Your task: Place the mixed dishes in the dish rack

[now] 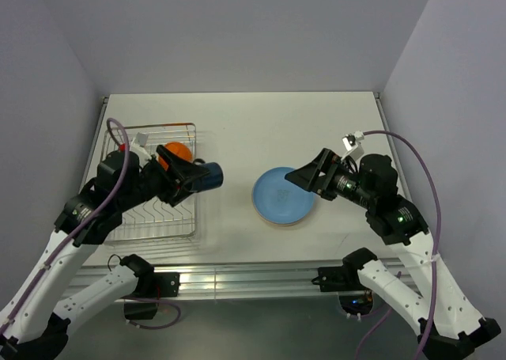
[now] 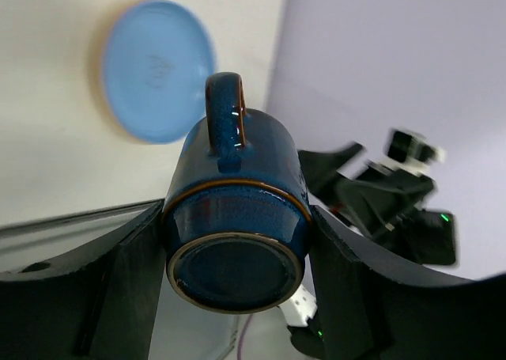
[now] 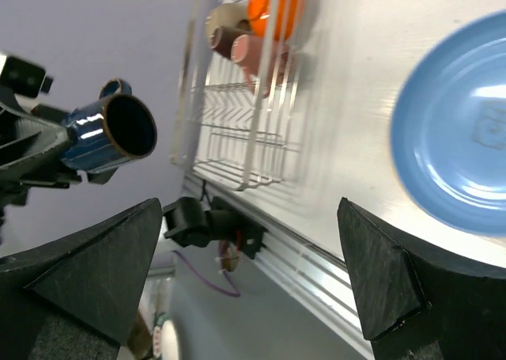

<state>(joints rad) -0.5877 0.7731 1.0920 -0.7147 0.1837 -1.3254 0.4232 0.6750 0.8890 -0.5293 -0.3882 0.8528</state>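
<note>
My left gripper (image 1: 202, 178) is shut on a dark blue mug (image 1: 209, 176), holding it on its side in the air over the right edge of the silver wire dish rack (image 1: 130, 217). In the left wrist view the mug (image 2: 237, 210) sits base-first between both fingers (image 2: 126, 281). An orange bowl (image 1: 175, 153) lies in the rack; the right wrist view also shows a pinkish mug (image 3: 251, 51) and a brown mug (image 3: 224, 36) there. A blue plate (image 1: 281, 194) lies mid-table with a tan rim (image 1: 278, 223) under it. My right gripper (image 1: 304, 174) hovers open and empty over the plate's right side.
The rack stands at the table's left near the wall. The table's metal front rail (image 1: 253, 277) runs along the near edge. Both arms face each other across the middle, with the blue plate (image 3: 466, 138) between them.
</note>
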